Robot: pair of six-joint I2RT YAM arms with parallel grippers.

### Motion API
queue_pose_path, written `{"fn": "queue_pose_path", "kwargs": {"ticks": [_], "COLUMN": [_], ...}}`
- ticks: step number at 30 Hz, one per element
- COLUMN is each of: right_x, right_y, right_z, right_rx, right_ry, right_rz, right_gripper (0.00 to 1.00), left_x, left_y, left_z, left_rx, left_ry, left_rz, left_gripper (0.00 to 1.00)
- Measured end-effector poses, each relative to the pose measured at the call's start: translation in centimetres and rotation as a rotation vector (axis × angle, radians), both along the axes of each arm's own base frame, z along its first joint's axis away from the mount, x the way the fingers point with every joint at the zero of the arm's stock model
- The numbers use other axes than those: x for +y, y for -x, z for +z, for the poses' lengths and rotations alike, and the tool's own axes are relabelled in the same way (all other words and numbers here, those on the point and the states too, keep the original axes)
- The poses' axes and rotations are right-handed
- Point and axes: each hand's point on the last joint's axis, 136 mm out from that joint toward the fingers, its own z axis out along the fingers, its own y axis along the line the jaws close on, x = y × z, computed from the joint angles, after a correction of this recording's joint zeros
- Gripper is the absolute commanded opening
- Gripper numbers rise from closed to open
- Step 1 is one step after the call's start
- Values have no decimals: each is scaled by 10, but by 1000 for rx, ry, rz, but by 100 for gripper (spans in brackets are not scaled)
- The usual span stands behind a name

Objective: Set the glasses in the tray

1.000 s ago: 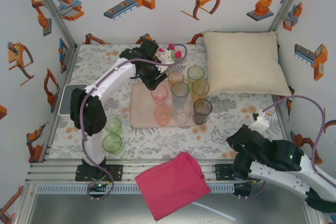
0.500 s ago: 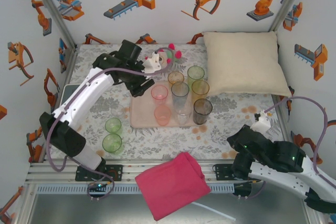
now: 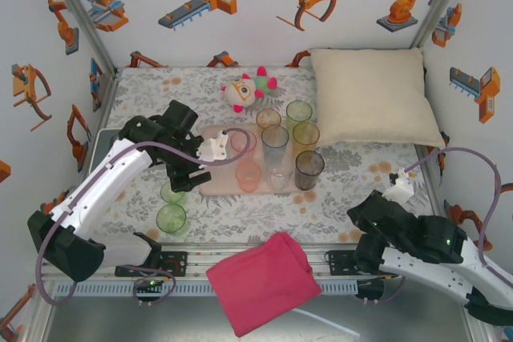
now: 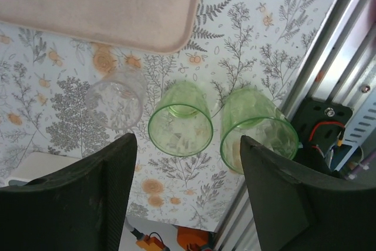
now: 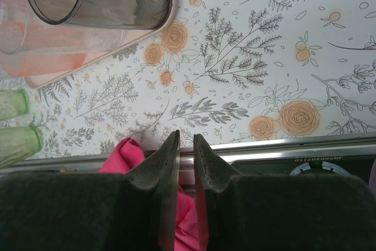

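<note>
White walls [image 3: 256, 38] on three sides carry orange robot-arm stickers [image 3: 200, 2] (cartoonish ones), with aluminium posts [image 3: 80, 12] in the corners. The table [image 3: 144, 90] wears a grey floral cloth; slotted aluminium rails [image 3: 196, 255] edge its near side.

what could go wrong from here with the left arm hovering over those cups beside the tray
The open left gripper hangs over the middle green translucent plastic tumbler, standing close between a clear plastic tumbler and a second green tumbler; a descending finger may tip a neighbour. The second green one is near the metal front rail, so a knock might roll it off.
</note>
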Motion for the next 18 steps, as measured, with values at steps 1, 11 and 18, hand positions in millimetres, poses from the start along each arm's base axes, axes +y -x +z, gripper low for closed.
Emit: {"fn": "queue_pose_path", "kwargs": {"ticks": [1, 11, 18], "right_x": [0, 0, 1], "right_y": [0, -1, -2], "right_z": [0, 0, 0], "right_rx": [-1, 0, 0], "right_ry": [1, 10, 5], "right_rz": [-1, -4, -7], "right_gripper": [20, 20, 20], "left_x": [0, 2, 5], "left_y": [3, 29, 40], "left_z": [-1, -17, -32], "left_rx": [5, 49, 69], "left_ry": [0, -11, -45], "left_rz": [-11, -141, -232], "left_gripper": [69, 73, 73]}}
